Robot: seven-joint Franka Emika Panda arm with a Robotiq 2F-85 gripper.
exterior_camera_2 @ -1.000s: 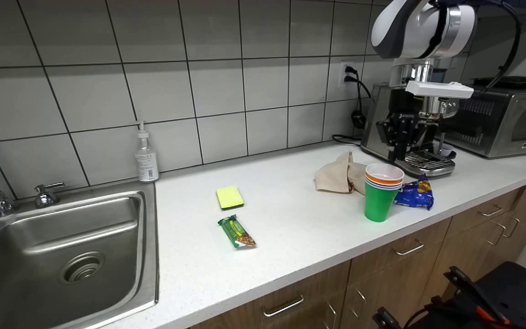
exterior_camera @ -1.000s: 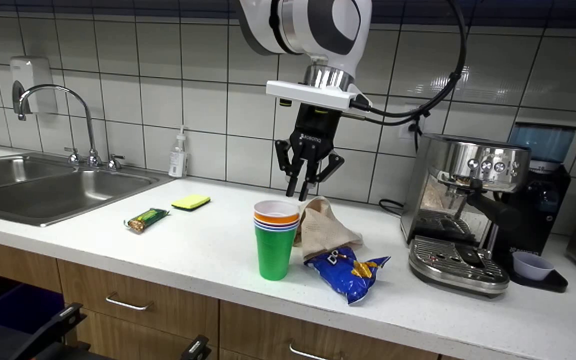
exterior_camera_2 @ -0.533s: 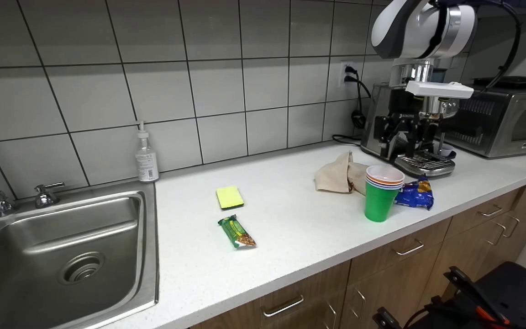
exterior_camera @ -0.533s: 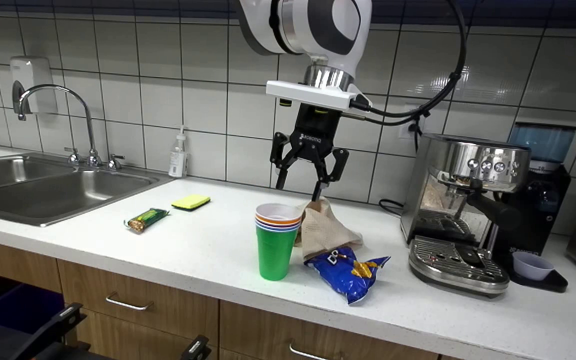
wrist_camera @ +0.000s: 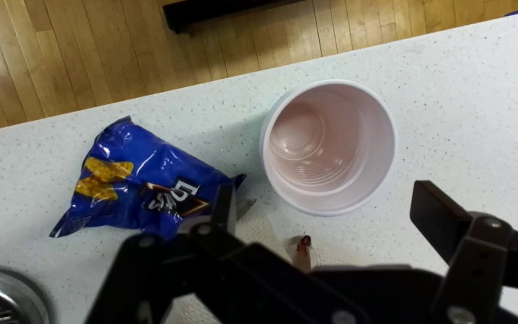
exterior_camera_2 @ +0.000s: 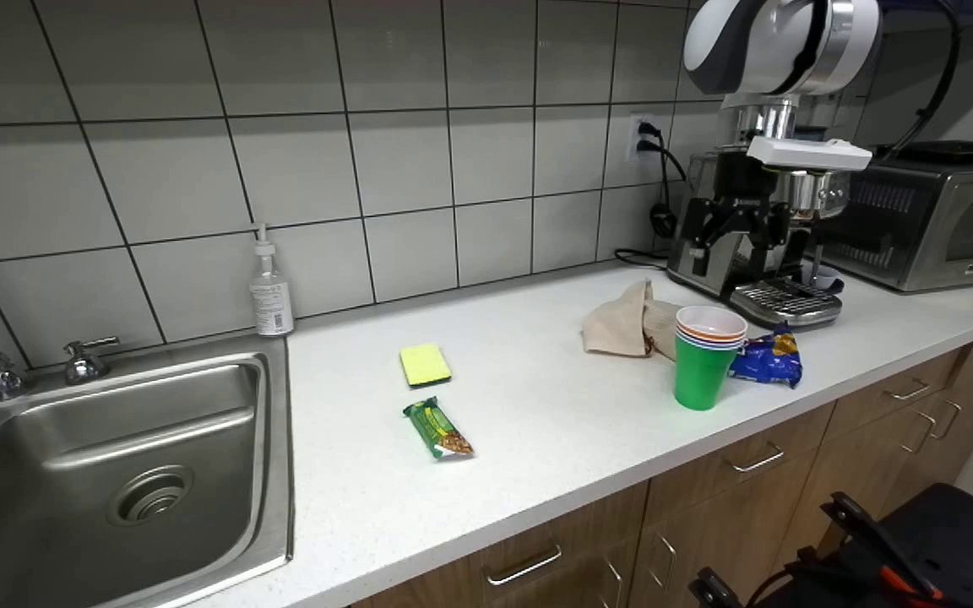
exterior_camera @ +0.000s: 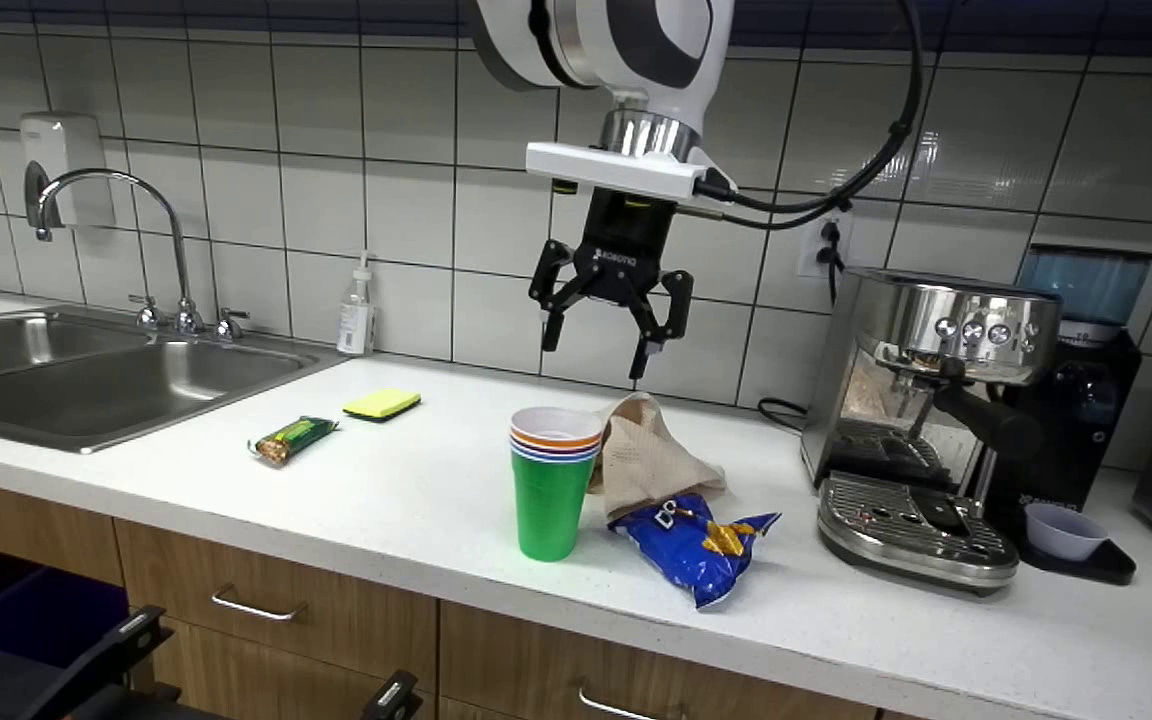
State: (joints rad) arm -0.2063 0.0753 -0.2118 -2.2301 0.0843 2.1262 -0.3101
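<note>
Above the white speckled worktop, hangs higher and nearer the tiled wall than an upright, green-sided stack of tapered plastic cups, with long axis roughly parallel to the jaws' downward reach. Holds nothing between wide-spread jaws. Points steeply down on the white-and-grey arm, over a crumpled beige woven cloth (partly masked in the wrist view), near a glossy blue foil bag.

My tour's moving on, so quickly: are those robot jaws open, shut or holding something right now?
The jaws are open, holding nothing, in the air above the counter near the stack of cups.
</note>
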